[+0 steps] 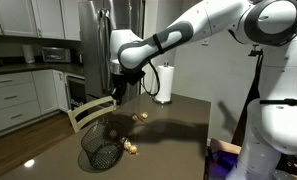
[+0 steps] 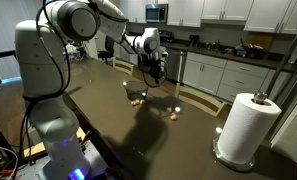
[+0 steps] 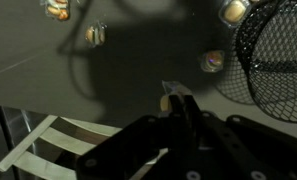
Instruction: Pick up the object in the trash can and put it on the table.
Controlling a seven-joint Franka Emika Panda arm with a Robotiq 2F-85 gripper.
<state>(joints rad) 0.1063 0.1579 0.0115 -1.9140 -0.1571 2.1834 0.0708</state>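
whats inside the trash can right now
Nothing shows through the mesh of the trash can in the wrist view, but its right part is out of frame. A small round item lies just outside on the table.

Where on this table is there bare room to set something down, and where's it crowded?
Bare: the wide table stretch between the paper towel roll, the scattered small items and the robot's base. Crowded: around the trash can by the chair, where items lie close to it.
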